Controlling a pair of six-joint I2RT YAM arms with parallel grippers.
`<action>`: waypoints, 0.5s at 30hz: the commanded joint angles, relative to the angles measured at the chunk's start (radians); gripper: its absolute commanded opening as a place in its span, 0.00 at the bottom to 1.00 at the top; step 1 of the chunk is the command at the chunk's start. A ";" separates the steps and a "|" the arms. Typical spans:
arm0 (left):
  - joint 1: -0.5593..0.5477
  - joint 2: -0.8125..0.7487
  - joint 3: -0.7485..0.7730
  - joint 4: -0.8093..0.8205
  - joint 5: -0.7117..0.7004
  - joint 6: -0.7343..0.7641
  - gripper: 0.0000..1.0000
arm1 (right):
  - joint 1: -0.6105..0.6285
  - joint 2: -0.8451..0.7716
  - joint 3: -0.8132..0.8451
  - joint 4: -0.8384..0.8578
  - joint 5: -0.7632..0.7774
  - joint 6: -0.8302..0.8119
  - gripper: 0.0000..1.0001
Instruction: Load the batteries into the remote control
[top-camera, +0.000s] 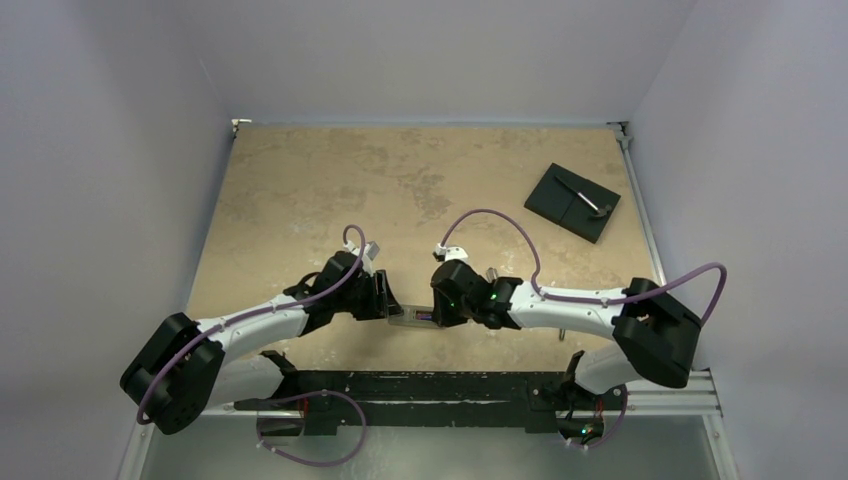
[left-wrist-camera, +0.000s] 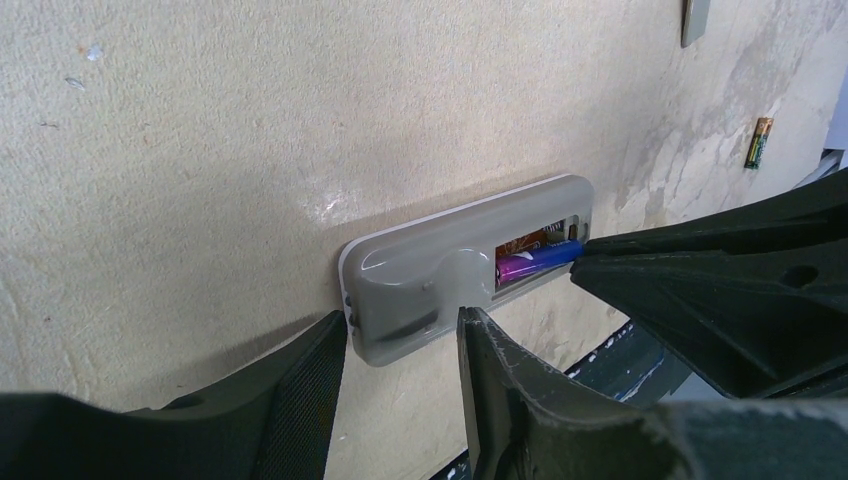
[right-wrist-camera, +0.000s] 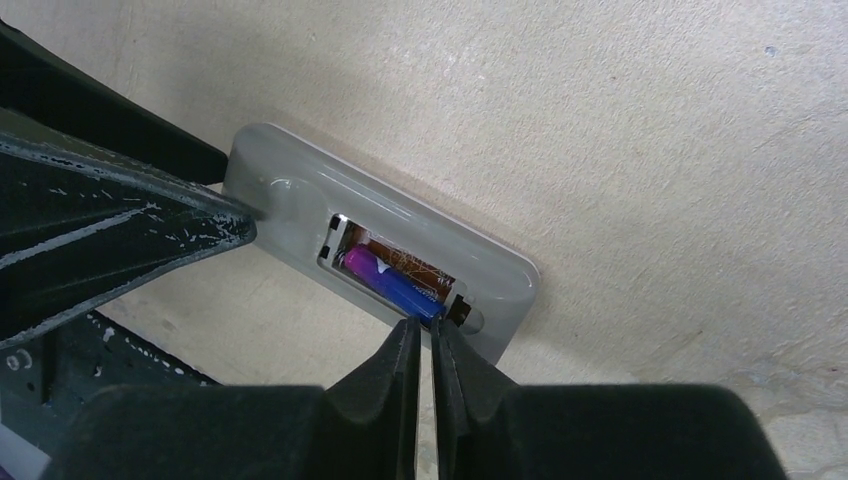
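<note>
Remote control (left-wrist-camera: 410, 280), grey back up at the near-edge middle of the table (left-wrist-camera: 200, 150), is clamped by left gripper (left-wrist-camera: 400, 320) for bracing; right gripper (right-wrist-camera: 425, 335), fingers together (nothing pinched), presses battery (right-wrist-camera: 395, 282), likely seating it.

Overhead far; wrists apparently share remote (left-wrist-camera: 420, 290).

Table (top-camera: 300, 200) — beige, mottled, matt. Remote (left-wrist-camera: 410, 300) lies flat toward the near edge, grey back up, compartment open; one loose battery (left-wrist-camera: 760, 142) and a grey strip (left-wrist-camera: 695, 20) lie on the bare surface, each well apart from it. Black plate (top-camera: 572, 202) sits at the far right — skewed to the table's edges.
</note>
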 joint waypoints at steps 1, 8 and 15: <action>0.003 -0.012 0.002 0.041 0.015 0.007 0.44 | -0.003 0.010 0.038 0.023 0.005 -0.003 0.15; 0.003 -0.012 -0.003 0.048 0.019 0.005 0.43 | -0.002 0.063 0.068 0.005 -0.005 -0.053 0.09; 0.003 -0.017 -0.008 0.050 0.021 0.004 0.43 | 0.006 0.082 0.079 0.002 -0.039 -0.083 0.00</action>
